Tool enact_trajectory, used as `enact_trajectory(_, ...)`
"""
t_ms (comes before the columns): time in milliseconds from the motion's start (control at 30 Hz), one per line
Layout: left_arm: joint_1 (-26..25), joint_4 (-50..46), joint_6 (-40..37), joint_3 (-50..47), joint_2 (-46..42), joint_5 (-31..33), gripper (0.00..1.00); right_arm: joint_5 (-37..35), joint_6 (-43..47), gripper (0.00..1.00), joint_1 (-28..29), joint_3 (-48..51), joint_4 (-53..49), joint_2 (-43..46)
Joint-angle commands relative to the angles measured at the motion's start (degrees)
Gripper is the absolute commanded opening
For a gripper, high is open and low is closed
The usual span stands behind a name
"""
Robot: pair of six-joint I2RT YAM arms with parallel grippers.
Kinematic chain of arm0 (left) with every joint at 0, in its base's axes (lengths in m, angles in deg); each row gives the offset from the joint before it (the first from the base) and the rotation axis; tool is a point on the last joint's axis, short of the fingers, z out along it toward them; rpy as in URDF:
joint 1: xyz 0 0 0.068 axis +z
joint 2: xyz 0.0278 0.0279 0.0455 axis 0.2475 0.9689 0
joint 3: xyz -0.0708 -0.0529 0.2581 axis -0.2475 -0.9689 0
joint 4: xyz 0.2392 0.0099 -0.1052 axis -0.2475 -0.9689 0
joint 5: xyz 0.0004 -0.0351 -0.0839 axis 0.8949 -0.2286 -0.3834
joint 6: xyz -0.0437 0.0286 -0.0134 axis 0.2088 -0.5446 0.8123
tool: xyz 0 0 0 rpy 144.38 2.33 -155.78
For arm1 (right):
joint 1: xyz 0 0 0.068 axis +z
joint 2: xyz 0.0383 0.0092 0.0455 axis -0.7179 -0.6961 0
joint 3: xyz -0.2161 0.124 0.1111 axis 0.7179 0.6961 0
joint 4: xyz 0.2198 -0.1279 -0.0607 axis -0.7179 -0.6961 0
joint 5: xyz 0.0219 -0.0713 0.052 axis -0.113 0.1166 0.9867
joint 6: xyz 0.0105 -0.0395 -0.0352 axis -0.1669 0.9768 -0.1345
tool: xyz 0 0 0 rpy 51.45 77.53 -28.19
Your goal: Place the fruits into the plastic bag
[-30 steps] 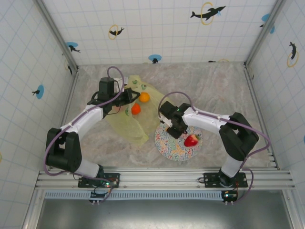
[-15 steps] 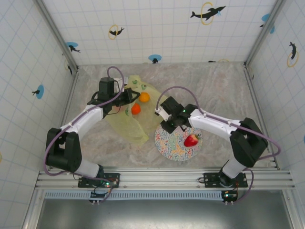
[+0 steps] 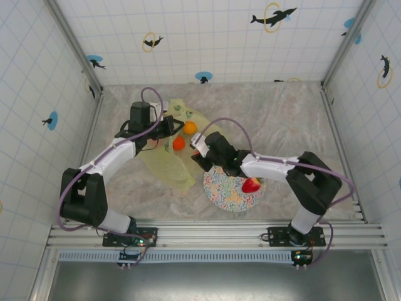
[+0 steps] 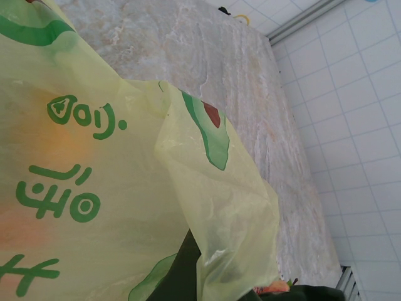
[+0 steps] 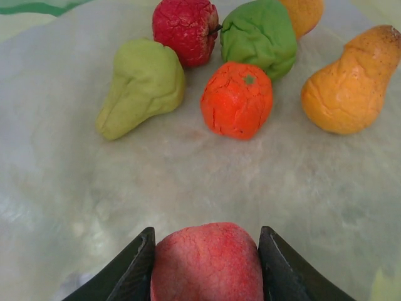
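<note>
The right gripper [image 5: 207, 236], pinching a pink-red fruit [image 5: 207, 266], faces into the plastic bag [image 3: 166, 167], whose edge the left gripper [image 3: 174, 128] holds pinched, with the orange fruit [image 5: 237, 100] straight ahead.

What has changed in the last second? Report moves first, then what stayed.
The right gripper, shut on a pinkish-red fruit, swung from over the plate left to the plastic bag mouth. Unchanged: left gripper holding the bag's edge, orange fruits in it, strawberry on the plate.

Eight fruits [image 5: 237, 99], one bag [image 3: 164, 164], one plate [image 3: 227, 191]
</note>
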Motion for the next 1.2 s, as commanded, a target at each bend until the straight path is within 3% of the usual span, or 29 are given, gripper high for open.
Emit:
enact_trajectory(0,0.04,-0.37,-0.90,-0.03,-0.99,0.02,0.00,-5.08,2.24,0.46,0.14,-4.20,7.20,-4.79)
enact_trajectory(267,0.01,-0.29,-0.84,-0.12,-1.22,-0.12,0.00,-12.48,2.82,0.47,-1.55,-10.19,12.24,-13.87)
enact_trajectory(567,0.01,-0.29,-0.80,-0.02,-1.38,-0.09,0.00,-12.92,-2.83,0.53,-4.32,-18.07,12.83,-21.90)
enact_trajectory(767,0.08,-0.29,-0.78,-0.04,-1.57,-0.16,0.00,-10.43,-4.96,0.66,-4.48,-16.23,14.13,-20.01)
enact_trajectory(933,0.01,-0.30,-0.85,-0.05,-1.56,-0.08,0.00,-7.71,-6.48,0.67,-4.54,-11.70,15.29,-15.59)
enact_trajectory(1167,0.00,-0.32,-0.87,0.02,-1.50,0.04,0.00,1.72,-7.06,0.68,-4.59,-4.10,13.90,-7.98)
